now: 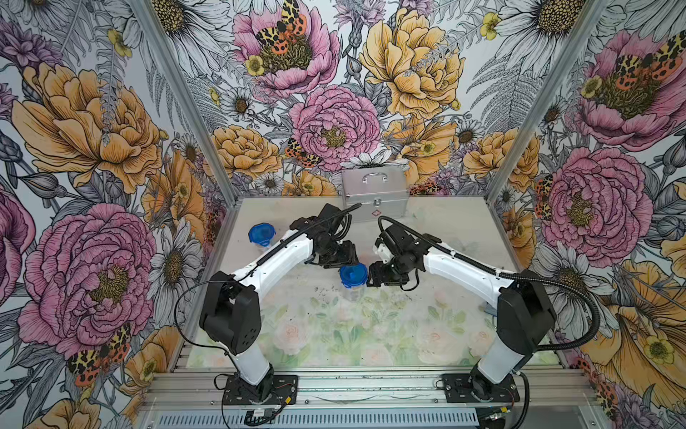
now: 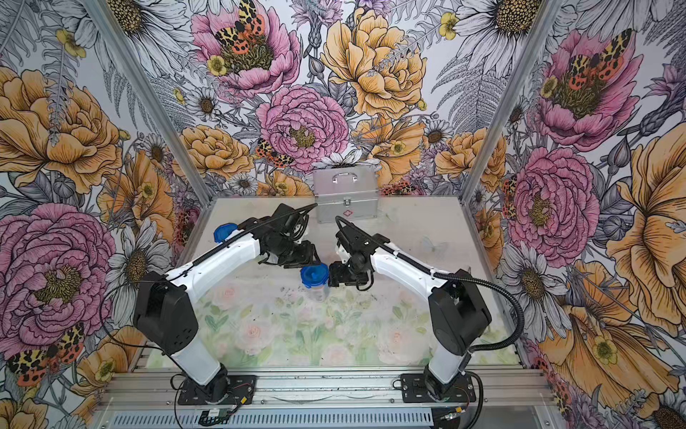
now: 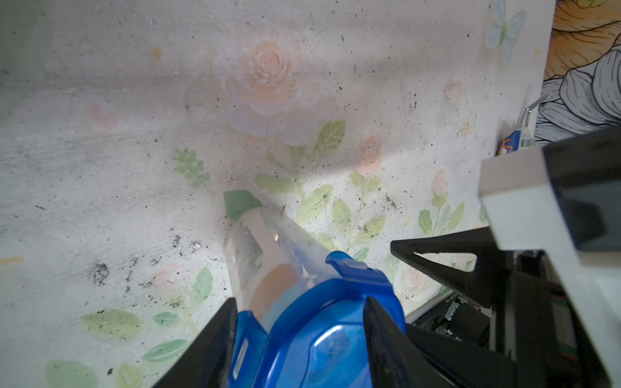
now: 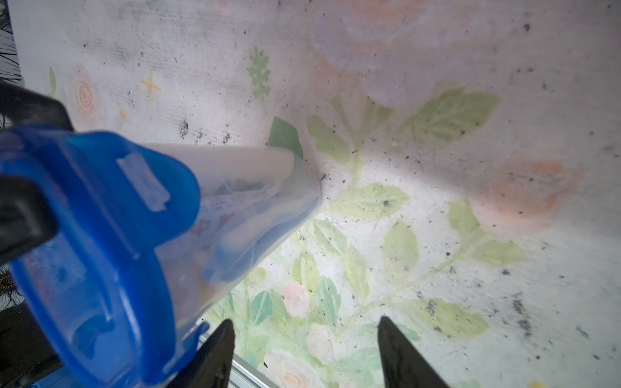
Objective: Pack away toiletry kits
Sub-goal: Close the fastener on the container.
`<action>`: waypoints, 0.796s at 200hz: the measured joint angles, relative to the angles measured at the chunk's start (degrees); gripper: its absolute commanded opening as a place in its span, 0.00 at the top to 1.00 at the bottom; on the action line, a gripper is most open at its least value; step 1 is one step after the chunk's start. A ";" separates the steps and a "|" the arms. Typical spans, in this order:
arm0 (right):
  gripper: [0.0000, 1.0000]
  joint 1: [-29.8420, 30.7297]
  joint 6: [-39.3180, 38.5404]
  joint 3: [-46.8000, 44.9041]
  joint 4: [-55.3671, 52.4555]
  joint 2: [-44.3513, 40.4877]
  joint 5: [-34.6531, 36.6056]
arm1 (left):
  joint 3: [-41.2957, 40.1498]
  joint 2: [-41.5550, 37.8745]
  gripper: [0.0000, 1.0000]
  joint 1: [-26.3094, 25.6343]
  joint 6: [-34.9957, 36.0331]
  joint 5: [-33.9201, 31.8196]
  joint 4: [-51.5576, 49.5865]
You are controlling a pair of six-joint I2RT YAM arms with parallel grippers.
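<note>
A clear cup with a blue clip-tab lid (image 1: 352, 275) (image 2: 313, 275) stands mid-table, one of the toiletry kits. Through its wall (image 4: 242, 201) I see white and blue items and something orange. My left gripper (image 1: 347, 262) (image 3: 300, 302) is open just over the lid (image 3: 319, 336). One finger (image 3: 215, 336) is beside a clip tab and the other lies over the lid's top. Whether they touch is unclear. My right gripper (image 1: 371, 278) (image 4: 305, 322) is open and empty beside the cup. A second lidded cup (image 1: 262, 234) (image 2: 224, 232) stands at the far left, partly hidden by the left arm.
A silver metal case (image 1: 375, 193) (image 2: 345, 197) with a handle stands closed against the back wall. A small blue and clear item (image 1: 488, 309) (image 3: 512, 142) lies at the table's right edge, by the wall. Flowered walls close in three sides.
</note>
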 measured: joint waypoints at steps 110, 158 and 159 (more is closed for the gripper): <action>0.33 -0.68 0.20 0.42 0.76 0.79 1.27 | -4.28 -1.99 0.36 -0.04 -4.85 3.06 2.62; 0.27 -1.68 0.52 -1.36 3.37 -0.72 1.03 | -5.22 -4.42 0.03 0.90 -4.68 3.13 1.68; 0.27 -1.75 0.57 -1.44 3.37 -0.83 1.05 | -5.22 -4.50 0.03 0.94 -4.48 3.13 1.66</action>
